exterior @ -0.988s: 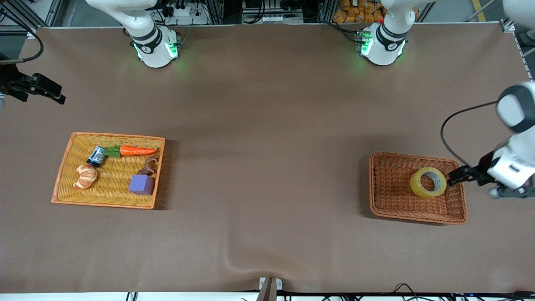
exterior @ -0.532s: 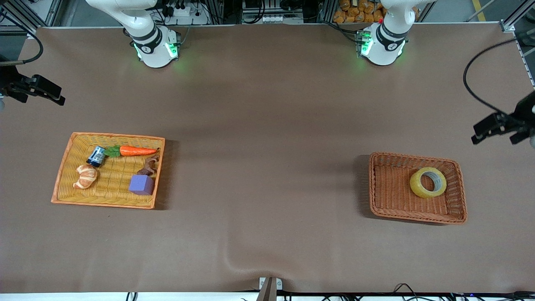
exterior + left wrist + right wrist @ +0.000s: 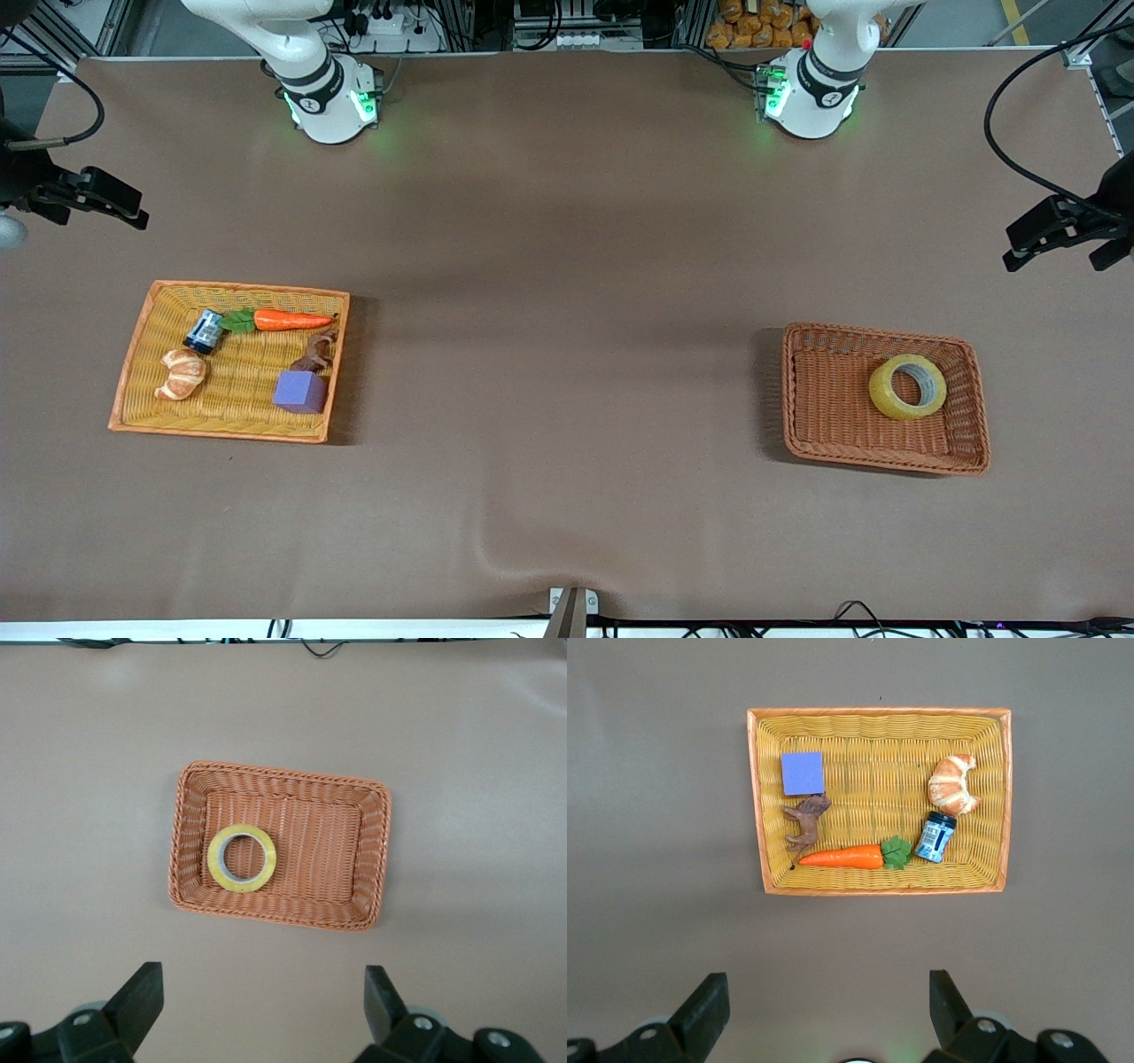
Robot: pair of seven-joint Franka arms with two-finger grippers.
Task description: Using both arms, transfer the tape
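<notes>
resting tape below left gripper

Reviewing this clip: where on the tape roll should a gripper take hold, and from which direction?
The tape lies flat in the brown basket, hole up. Probably best to come straight down, one finger in the core, one outside, pinching the ring wall on the side away from the basket rim.

The tape looks glossy, translucent plastic — resting in a rough, woven brown wicker basket. Around that basket, the table covering is matt, smooth brown — slightly rippled.
</notes>
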